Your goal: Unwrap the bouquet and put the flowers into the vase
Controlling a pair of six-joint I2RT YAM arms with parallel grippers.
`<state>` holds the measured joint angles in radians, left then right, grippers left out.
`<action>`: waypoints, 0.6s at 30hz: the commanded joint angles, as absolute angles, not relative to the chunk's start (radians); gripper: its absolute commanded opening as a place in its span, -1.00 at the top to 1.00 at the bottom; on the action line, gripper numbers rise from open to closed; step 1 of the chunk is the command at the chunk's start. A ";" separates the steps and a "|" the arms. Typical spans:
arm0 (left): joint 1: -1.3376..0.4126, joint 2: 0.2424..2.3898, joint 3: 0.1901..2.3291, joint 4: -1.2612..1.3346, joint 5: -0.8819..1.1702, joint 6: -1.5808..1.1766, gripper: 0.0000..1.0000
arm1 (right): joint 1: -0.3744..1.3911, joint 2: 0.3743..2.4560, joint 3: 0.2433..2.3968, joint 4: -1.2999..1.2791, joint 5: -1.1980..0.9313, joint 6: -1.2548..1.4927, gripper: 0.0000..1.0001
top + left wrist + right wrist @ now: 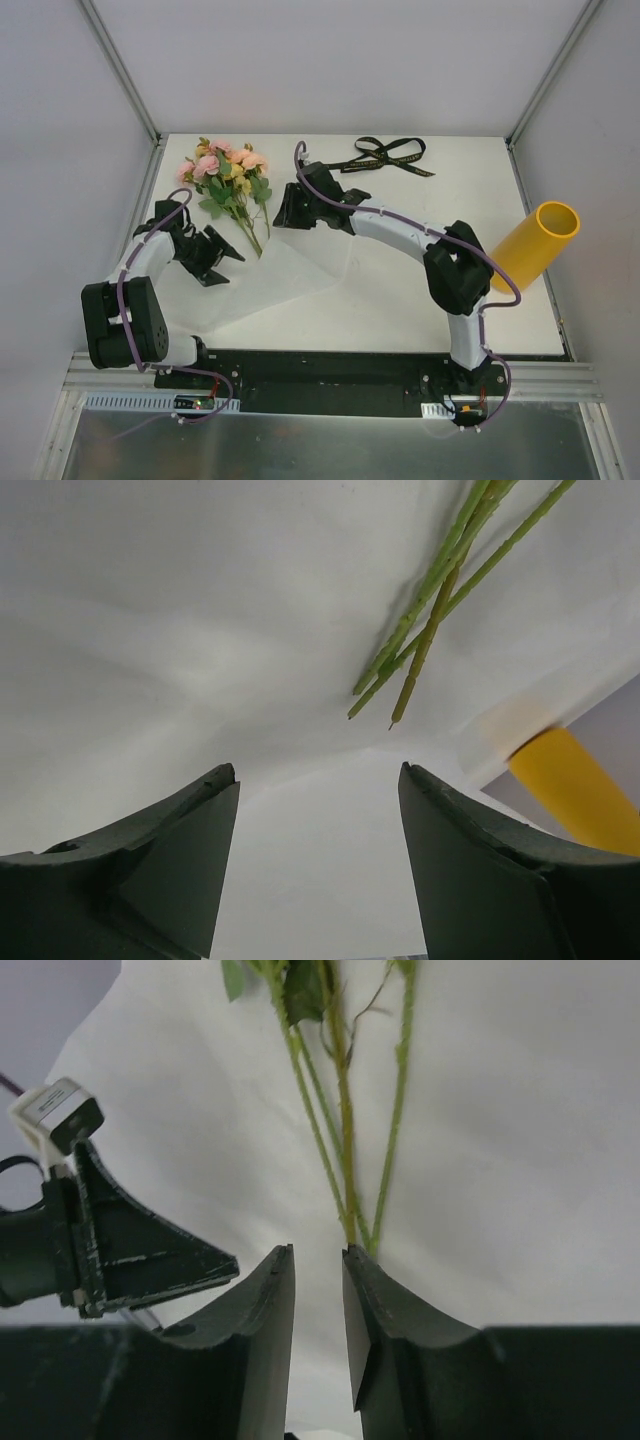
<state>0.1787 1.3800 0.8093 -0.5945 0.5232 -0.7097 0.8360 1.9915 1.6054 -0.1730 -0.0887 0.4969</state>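
left arm: white-and-black left arm (140, 265) folded up near its base, forearm angled toward the middle
left gripper: black two-finger left gripper (318, 775), jaws spread wide
right arm: white-and-black right arm (400, 228) stretched long across to the left
right gripper: black two-finger right gripper (318, 1252), jaws only a narrow slit apart, tips pitched down i think, hard to judge from above

Black ribbon (392, 155) lying loose, far side of white table (400, 290)

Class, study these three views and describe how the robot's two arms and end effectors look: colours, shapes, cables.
Both the left arm and right arm have white links between bulky black joints, with a purple cable along each. The left end effector and right end effector are black, each with two wedge-shaped fingers.
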 commanded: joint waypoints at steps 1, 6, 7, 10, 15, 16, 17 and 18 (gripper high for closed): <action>0.175 1.344 0.795 -0.589 0.531 -0.669 -0.35 | 0.851 1.938 1.565 -0.149 -0.322 0.495 0.38; 0.173 1.344 0.824 -0.592 0.496 -0.650 -0.37 | 0.873 1.826 1.395 -0.124 -0.442 0.517 0.38; 0.173 1.347 0.831 -0.597 0.489 -0.643 -0.37 | 0.880 1.800 1.349 -0.111 -0.458 0.522 0.39; 0.173 1.347 0.862 -0.624 0.450 -0.614 -0.39 | 0.914 1.737 1.208 -0.094 -0.450 0.526 0.42; 0.173 1.341 0.884 -0.663 0.365 -0.594 -0.44 | 0.957 1.692 1.054 -0.087 -0.333 0.518 0.45; 0.175 1.342 0.885 -0.667 0.359 -0.591 -0.45 | 0.960 1.695 1.037 -0.090 -0.306 0.514 0.46; 0.175 1.344 0.887 -0.667 0.357 -0.589 -0.46 | 0.963 1.697 1.025 -0.098 -0.276 0.511 0.46; 0.173 1.347 0.888 -0.669 0.357 -0.586 -0.46 | 0.966 1.700 1.016 -0.110 -0.238 0.505 0.46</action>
